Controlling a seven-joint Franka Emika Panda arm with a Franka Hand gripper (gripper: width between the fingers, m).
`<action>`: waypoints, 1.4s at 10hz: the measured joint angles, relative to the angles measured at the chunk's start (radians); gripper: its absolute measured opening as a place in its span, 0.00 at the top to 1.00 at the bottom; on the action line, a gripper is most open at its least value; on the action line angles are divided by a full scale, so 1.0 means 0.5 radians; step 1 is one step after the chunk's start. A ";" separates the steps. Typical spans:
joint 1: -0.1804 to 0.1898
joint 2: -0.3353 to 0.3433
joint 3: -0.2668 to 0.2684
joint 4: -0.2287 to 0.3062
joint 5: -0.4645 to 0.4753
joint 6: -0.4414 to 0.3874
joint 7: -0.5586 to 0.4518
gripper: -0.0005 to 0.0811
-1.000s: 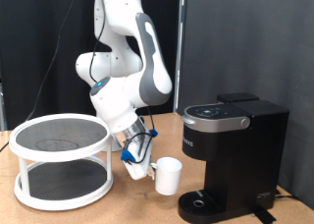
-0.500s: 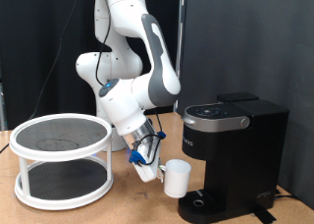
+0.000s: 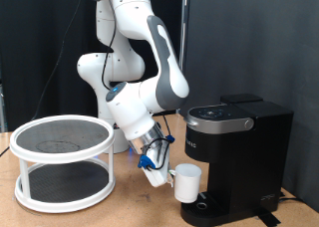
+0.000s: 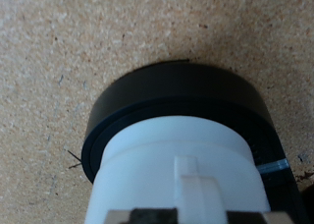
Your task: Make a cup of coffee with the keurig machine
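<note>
White mug held at the foot of the Keurig, just over the drip tray.

In the wrist view the cup (image 4: 182, 180) fills the lower half, its handle facing the camera and its bottom edge cut off by the frame; behind it the round black drip tray (image 4: 177, 101) shows only as a dark arc on the speckled wooden table (image 4: 69, 47). From the exterior view the cup (image 3: 186, 182) stands upright, long axis vertical, open end up. The gripper (image 3: 159, 170), white with blue parts higher up, is clamped on the cup's handle side, though the fingers themselves are hard to make out. Beyond sits the keurig machine (image 3: 239, 147), lid down. At the exterior view's left stands a white two-tier mesh rack (image 3: 62, 162).
</note>
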 joint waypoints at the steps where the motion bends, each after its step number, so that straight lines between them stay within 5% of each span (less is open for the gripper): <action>1: 0.000 0.003 0.015 0.008 0.021 0.003 -0.017 0.90; 14: 0.003 0.104 0.119 0.094 0.079 0.079 -0.052 0.90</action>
